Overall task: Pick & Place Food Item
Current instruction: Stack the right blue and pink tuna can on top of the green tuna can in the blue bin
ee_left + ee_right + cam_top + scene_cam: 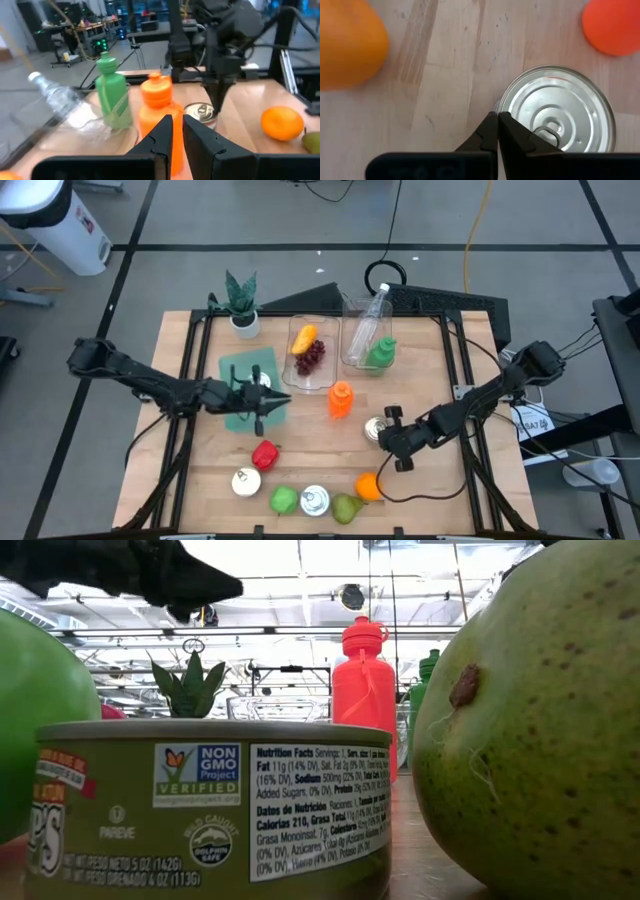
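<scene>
High view: right gripper (pixel 392 438) poised over the tin can (pixel 376 429) right of the desk's centre; should open before descending. Left gripper (pixel 262 402) moving above the green mat (pixel 240 370).

Right wrist view: fingers (pixel 492 131) pressed together, tips at the can's rim, pointing down at a slant.

Left wrist view: fingers nearly closed, empty, level, facing orange bottle (pixel 159 107).

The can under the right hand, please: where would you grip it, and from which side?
The can stands upright, lid up. I would likely come straight down and close the right hand, now shut at its rim, across the round side wall. The flat lid offers no hold, and the orange bottle stands close by.
</scene>
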### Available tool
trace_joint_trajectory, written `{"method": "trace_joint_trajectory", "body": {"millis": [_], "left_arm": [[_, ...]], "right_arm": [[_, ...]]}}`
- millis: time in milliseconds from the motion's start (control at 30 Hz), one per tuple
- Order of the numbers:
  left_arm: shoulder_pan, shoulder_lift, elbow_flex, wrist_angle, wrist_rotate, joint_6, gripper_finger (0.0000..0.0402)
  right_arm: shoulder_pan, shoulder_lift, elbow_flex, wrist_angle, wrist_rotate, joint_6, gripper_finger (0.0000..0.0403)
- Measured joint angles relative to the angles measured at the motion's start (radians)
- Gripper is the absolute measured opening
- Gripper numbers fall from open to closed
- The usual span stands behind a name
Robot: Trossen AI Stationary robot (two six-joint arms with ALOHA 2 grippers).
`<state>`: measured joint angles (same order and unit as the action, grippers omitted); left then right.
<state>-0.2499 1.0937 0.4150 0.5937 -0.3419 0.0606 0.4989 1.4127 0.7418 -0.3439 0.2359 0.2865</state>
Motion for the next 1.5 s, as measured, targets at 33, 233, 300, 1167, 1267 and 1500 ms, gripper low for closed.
{"method": "trace_joint_trajectory", "body": {"millis": [33, 233, 300, 1167, 1267, 1500], "left_arm": [[-0.011, 0.027, 0.021, 0.0, 0.002, 0.021, 0.0051], [-0.064, 0.174, 0.166, -0.092, 0.148, 0.096, 0.0052], [-0.083, 0.213, 0.239, -0.164, 0.193, 0.1, 0.0052], [-0.075, 0.814, 0.684, -0.243, 0.063, 0.263, 0.0334], [-0.073, 0.854, 0.704, -0.247, 0.03, 0.275, 0.0346], [-0.044, 0.863, 0.711, -0.207, 0.108, 0.273, 0.0365]], "right_arm": [[-0.002, -0.01, 0.002, -0.008, -0.005, 0.0, 0.0], [-0.021, -0.053, 0.014, -0.027, -0.05, 0.017, 0.0001], [-0.022, -0.058, 0.016, -0.024, -0.05, 0.02, 0.0001], [-0.146, -0.064, 0.021, 0.137, -0.299, 0.191, 0.0], [-0.172, -0.064, 0.021, 0.187, -0.359, 0.208, 0.0], [-0.26, -0.064, 0.021, 0.256, -0.476, 0.252, 0.0]]}}
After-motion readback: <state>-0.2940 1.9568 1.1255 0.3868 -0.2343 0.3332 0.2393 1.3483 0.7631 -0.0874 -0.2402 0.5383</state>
